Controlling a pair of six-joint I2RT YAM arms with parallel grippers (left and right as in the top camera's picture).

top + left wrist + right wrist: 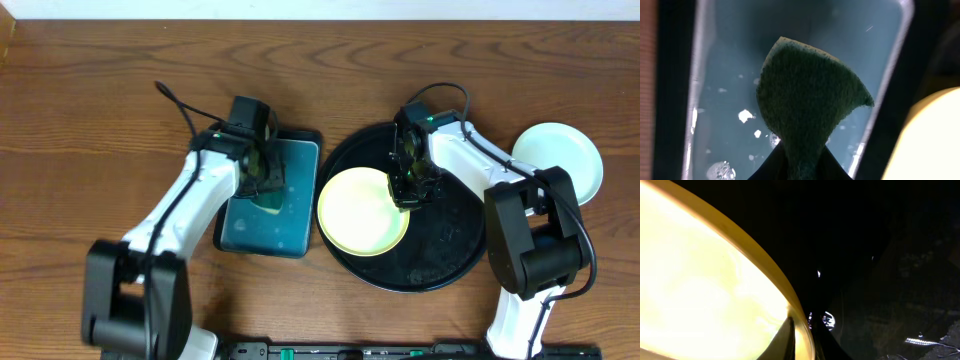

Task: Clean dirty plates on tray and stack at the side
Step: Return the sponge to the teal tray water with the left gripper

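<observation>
Yellow plate (362,212): pale, glossy, shallow bowl. In my right wrist view it is blown out bright, and the rim reads darker yellow. It spreads leftward from my right gripper (404,190), whose fingers are pinched narrow on its near rim, one finger inside the edge and one outside. The plate sits on the black tray (450,240), and its left edge comes close to the tray's left rim. I can't tell if it is tilted. The tray lies under and around my right gripper.

White plate (560,160): on the table (100,100), beyond my right arm's outer side, off the tray. I can't tell if it is one plate or a stack.

My left gripper (266,182) is clamped on the sponge (807,110). The dark green face fans out ahead of the fingers. The wet teal tray (725,75) is directly beneath, and droplets are visible.
</observation>
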